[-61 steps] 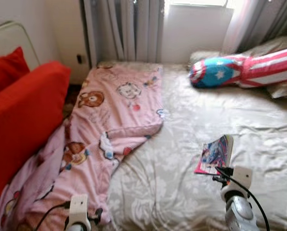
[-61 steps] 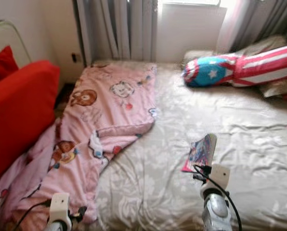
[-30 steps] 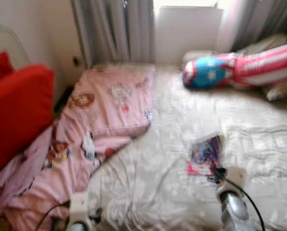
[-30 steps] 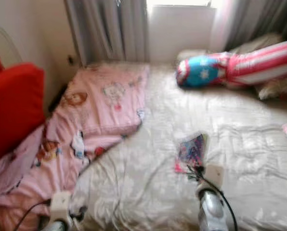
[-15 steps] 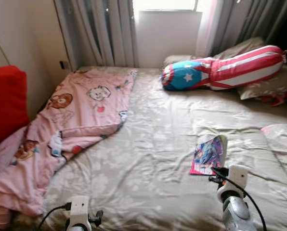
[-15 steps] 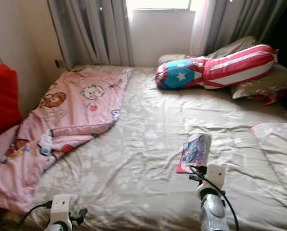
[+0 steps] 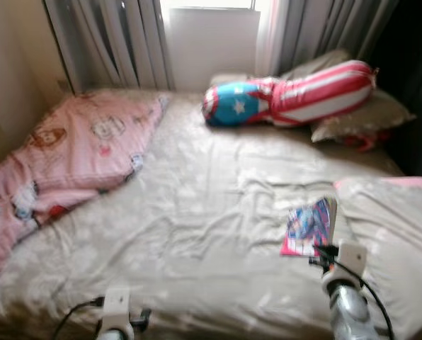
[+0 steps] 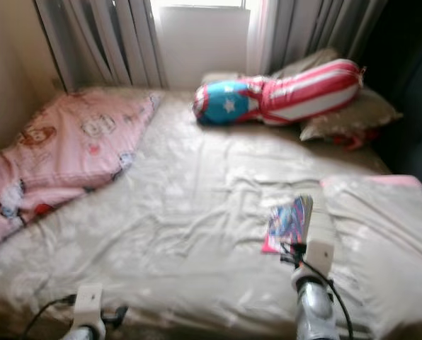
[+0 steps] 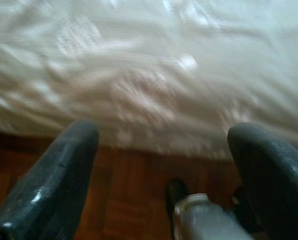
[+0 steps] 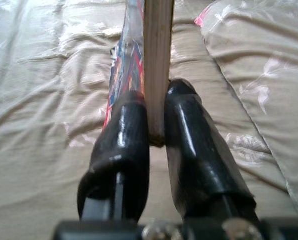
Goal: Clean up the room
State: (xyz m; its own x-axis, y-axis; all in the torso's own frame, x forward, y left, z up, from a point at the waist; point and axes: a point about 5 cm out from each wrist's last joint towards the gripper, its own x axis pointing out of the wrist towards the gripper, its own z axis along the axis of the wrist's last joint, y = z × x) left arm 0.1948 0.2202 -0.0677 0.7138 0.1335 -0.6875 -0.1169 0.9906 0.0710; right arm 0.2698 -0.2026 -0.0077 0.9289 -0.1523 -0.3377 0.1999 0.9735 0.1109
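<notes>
Turning rightward, the robot's head has swung past the pink blanket, so the bed sits centred. Right wrist view: right gripper pinches the book upright above the sheet. Left gripper hangs spread, idle.

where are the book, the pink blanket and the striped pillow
book (image 7: 309,227), left eye view, on its colourful cover
pink blanket (image 7: 69,145), left eye view, on its flat printed top
striped pillow (image 7: 317,88), left eye view, on its red and white stripes
</notes>
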